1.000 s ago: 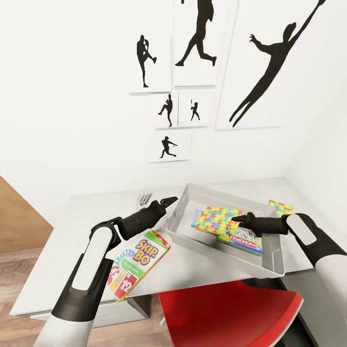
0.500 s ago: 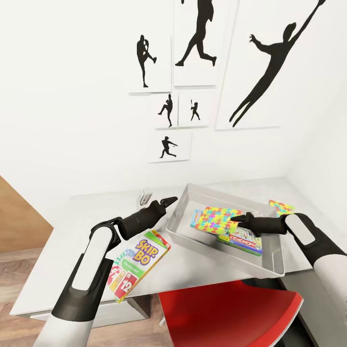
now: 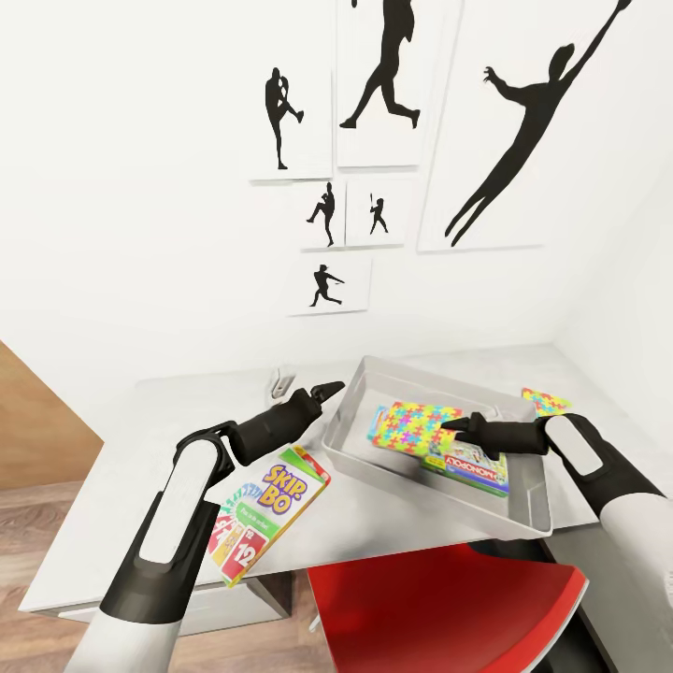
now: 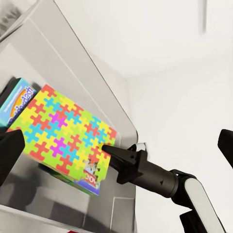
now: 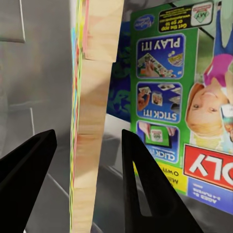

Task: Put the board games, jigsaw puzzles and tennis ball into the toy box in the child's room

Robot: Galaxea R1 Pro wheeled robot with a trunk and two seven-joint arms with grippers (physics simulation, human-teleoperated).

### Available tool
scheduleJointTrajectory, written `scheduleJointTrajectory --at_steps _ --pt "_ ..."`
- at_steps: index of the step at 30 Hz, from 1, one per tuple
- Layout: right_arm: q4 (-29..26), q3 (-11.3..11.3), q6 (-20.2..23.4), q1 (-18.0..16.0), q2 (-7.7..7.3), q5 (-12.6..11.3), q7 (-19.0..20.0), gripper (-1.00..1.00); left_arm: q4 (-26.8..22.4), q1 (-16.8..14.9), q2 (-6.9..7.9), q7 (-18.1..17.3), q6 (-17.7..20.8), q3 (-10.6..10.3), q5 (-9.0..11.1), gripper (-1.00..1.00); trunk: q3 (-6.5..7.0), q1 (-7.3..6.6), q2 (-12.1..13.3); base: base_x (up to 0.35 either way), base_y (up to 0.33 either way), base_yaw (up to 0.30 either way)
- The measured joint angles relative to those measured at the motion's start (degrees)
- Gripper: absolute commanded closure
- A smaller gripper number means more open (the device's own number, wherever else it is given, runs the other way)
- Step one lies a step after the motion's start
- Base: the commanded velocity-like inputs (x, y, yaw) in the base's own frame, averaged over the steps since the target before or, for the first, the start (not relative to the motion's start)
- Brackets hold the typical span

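The jigsaw puzzle (image 3: pixel 413 425) lies tilted inside the toy box (image 3: pixel 523 486), resting on the blue game (image 4: pixel 18 99) and the Monopoly box (image 3: pixel 479 464). My right tool (image 3: pixel 453 428) has its jaws spread, one either side of the puzzle's edge, not clamped. My left tool (image 3: pixel 331 387) hovers released beside the box's rim. Skip-Bo (image 3: pixel 266 503) sits on the worktop (image 3: pixel 121 523) under my left arm.

The left arm reaches from the lower left of the head view toward centre, its left gripper (image 3: pixel 329 387) with fingers spread wide apart, empty. The right arm enters from the right edge, pointing left; the right gripper (image 3: pixel 455 425) has its fingers (image 5: pixel 145 194) spread apart.
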Motion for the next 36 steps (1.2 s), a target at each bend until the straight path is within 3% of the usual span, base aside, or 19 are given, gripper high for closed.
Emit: scheduleJointTrajectory --at_steps 36 --pt "-0.54 -0.09 0.00 -0.06 0.07 0.63 -0.03 1.00 -0.41 0.00 0.00 -0.08 0.04 0.00 0.00 -1.00 -0.12 0.00 0.00 0.000 0.000 0.061"
